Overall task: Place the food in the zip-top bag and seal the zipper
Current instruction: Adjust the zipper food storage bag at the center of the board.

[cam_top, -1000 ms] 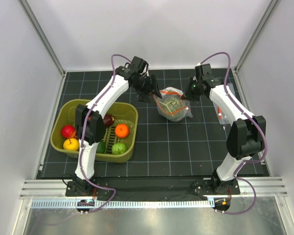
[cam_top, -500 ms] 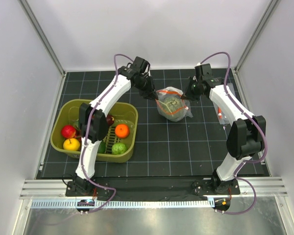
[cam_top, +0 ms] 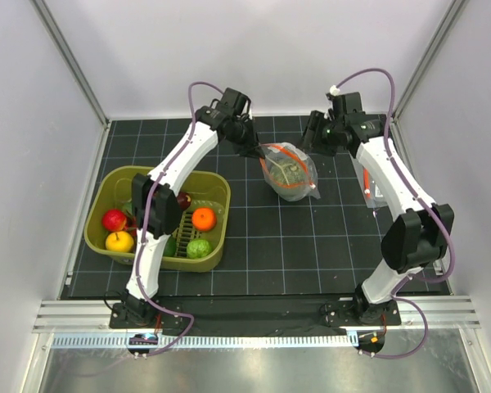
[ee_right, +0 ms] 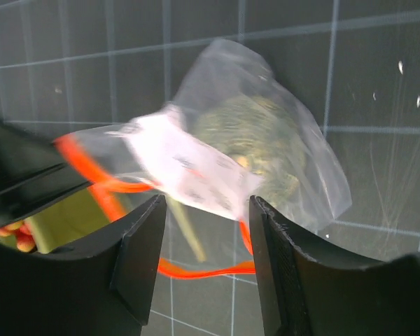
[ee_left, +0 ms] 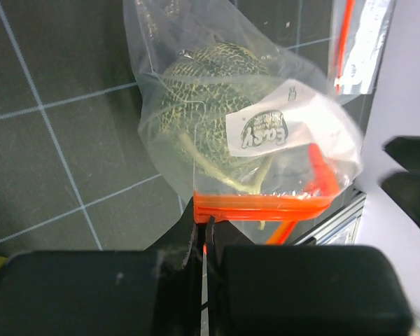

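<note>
L claw (ee_left: 203,227) alone holds the zip-top bag (cam_top: 290,173); R claw (ee_right: 206,262) is off it.
L claw pinches zipper (ee_left: 262,204) at one end; R claw is spread, empty, just beside bag; bag w/ mottled green fruit (ee_left: 210,98) is between the claws, right of basket (cam_top: 164,171); risk: mouth looks part open, so bag may sag & fruit roll out, or thin strip slips from pinch; vs 0.5 s ago: R claw has backed off bag's edge.
</note>
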Motion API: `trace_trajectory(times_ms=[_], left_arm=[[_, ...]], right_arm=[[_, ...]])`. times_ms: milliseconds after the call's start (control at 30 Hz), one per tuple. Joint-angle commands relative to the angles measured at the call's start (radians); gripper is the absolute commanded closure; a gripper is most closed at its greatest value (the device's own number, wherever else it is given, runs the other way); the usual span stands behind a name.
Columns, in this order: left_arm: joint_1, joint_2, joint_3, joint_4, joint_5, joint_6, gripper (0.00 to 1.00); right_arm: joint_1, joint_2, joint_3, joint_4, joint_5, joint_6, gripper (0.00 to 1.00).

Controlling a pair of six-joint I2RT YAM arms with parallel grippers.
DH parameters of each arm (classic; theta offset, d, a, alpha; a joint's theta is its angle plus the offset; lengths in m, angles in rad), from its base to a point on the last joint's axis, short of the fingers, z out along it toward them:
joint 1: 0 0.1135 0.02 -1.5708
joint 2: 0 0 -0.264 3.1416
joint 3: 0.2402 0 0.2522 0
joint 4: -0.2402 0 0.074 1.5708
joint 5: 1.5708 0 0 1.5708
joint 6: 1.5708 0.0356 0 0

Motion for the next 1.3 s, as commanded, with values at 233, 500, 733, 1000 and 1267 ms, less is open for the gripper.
trace_trajectory(times_ms=[233, 500, 733, 1000, 1267], left_arm=[[-0.001, -0.059, 0.099, 0.038, 0.026, -0.010, 1.00], [-0.001, -0.069, 0.110, 0.039, 0.038, -0.025, 1.00], [0.000, -0.062, 0.182, 0.000, 0.058, -0.050, 1.00], [0.011, -0.066, 0.179, -0.004, 0.077, -0.071, 1.00], [0.014, -0.063, 0.177, -0.014, 0.083, -0.065, 1.00]], right_arm=[[0.192, -0.044, 0.170, -0.060, 0.047, -0.185, 0.59], [0.209, 0.007, 0.176, -0.049, 0.061, -0.214, 0.62], [0.223, 0.042, 0.175, -0.086, 0.236, -0.184, 0.58], [0.226, 0.044, 0.172, -0.144, 0.473, -0.208, 0.44], [0.228, 0.100, 0.179, -0.124, 0.484, -0.254, 0.41]])
